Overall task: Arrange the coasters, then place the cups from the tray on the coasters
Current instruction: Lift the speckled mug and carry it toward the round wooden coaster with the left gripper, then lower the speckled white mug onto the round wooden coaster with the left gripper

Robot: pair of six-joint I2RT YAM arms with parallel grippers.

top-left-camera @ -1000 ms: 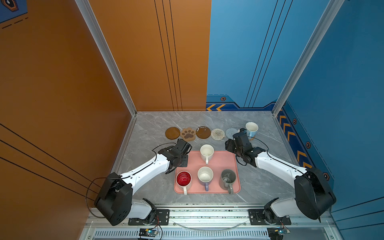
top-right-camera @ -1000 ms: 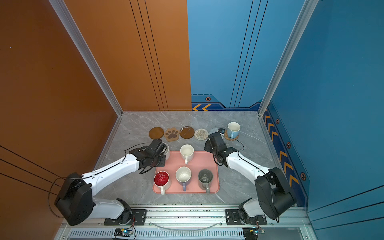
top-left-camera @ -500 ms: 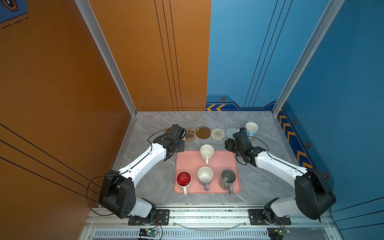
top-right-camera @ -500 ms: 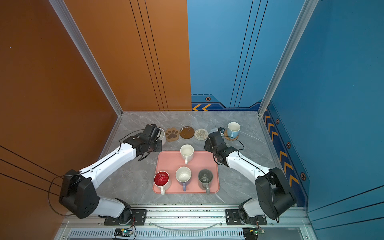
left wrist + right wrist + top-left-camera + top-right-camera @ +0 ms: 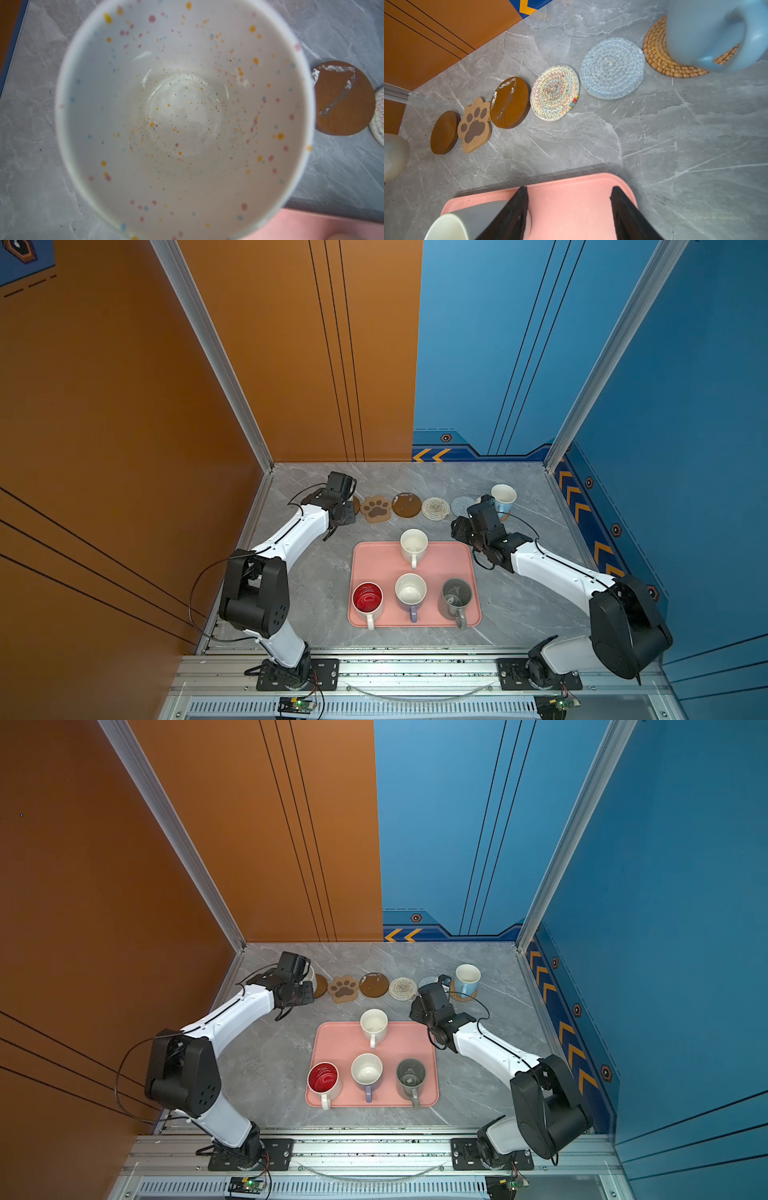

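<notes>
The left claw [image 5: 346,511] has the white mug with coloured speckles inside [image 5: 182,116] tucked close under its wrist at the left end of the coaster row, just beside the end round brown disc coaster [image 5: 444,133] rather than on it. Its fingers are hidden, so I cannot tell how wide they stand. The right claw [image 5: 571,214] hangs empty, jaws well apart, over the far right corner of the salmon-pink rectangular tray [image 5: 376,562], beside a plain white mug [image 5: 413,545], while the light blue mug [image 5: 503,497] sits on the tan rattan round [image 5: 660,60].
</notes>
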